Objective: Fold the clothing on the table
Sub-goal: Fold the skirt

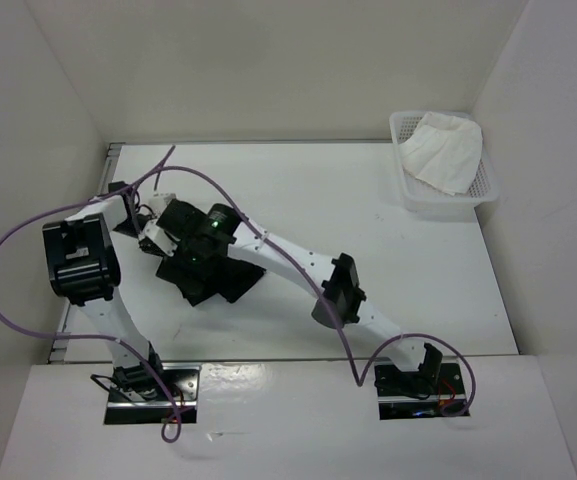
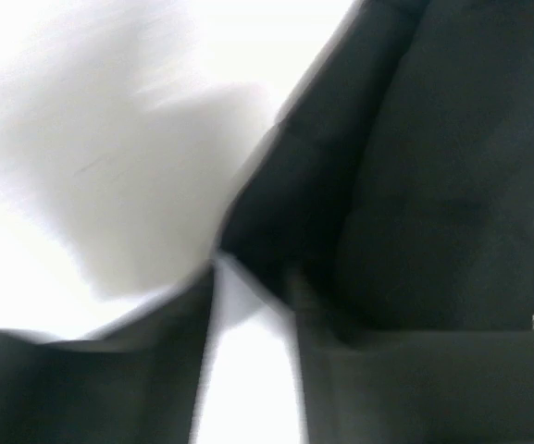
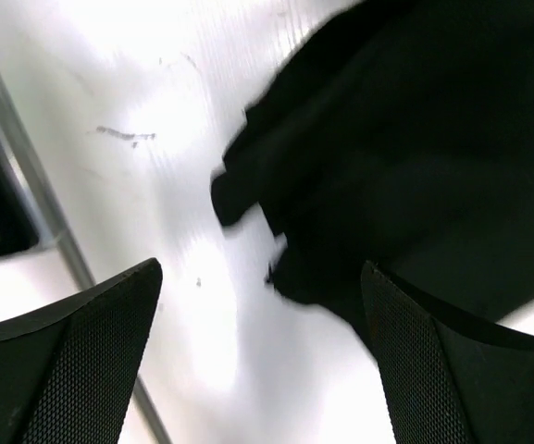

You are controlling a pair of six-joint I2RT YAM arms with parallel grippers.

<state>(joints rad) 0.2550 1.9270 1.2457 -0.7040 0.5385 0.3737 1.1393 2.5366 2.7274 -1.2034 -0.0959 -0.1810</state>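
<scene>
the black pleated skirt (image 1: 213, 280) lies bunched in a dark, crumpled heap on the left half of the white table (image 1: 368, 200), close to the side where the grey metal rail (image 3: 37, 180) runs. both arms reach in over it from the near edge, the right one stretched long across the table, and their wrists meet just above the heap. from the right wrist, the right gripper (image 3: 259, 273) stands wide, its two textured fingers (image 3: 81, 361) well apart with nothing caught in them; under it are bare tabletop and a rumpled edge of the skirt (image 3: 415, 139). the left wrist view is smeared, but the left gripper (image 2: 248, 370) shows a narrow gap with white table showing through it, and i can't see any cloth pinched there; the skirt (image 2: 433, 185) fills the right of that view, one folded edge coming close to the gap. off at the far right corner sits a white mesh basket (image 1: 404, 190) with a white cloth (image 1: 448, 150) in it, well apart from the skirt.
</scene>
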